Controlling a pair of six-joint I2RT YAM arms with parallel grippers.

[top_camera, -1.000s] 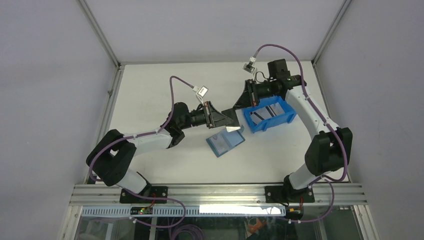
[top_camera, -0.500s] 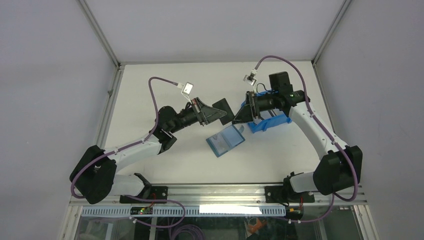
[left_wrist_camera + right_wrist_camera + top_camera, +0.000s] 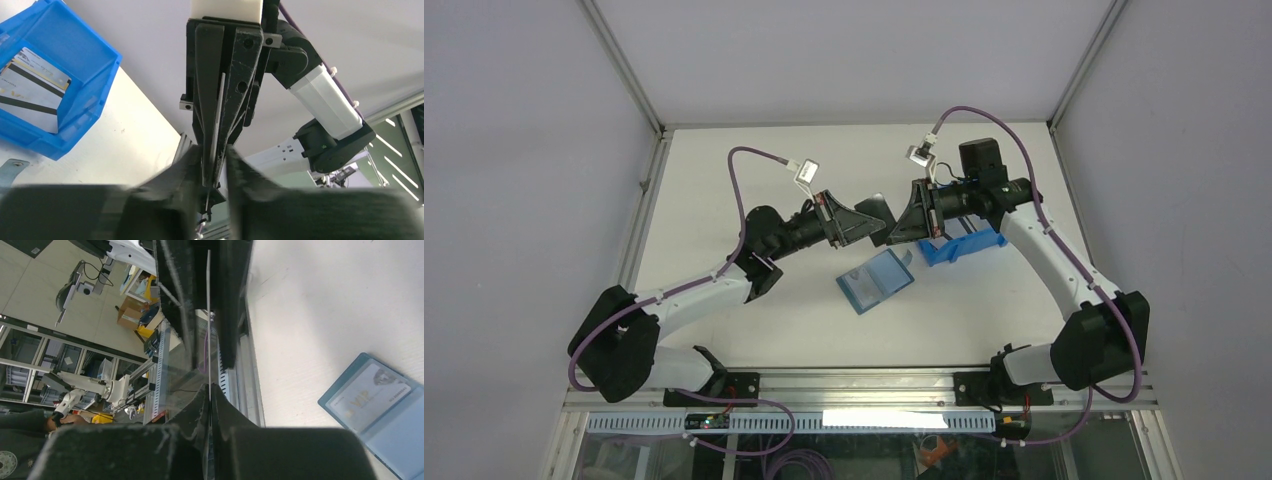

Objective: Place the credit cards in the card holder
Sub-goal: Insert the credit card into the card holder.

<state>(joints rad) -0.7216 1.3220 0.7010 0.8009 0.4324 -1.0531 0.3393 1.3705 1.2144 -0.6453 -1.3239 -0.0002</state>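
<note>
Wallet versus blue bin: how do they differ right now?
The wallet lies open and flat, while the bin is a walled tray. The wallet is dull teal with a lighter inside, and the bin is bright blue. The wallet shows one card inside it, whereas the bin holds several loose striped cards. Both are blue and both hold cards.

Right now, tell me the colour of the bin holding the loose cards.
The bin is bright blue; the left wrist view shows it best.
</note>
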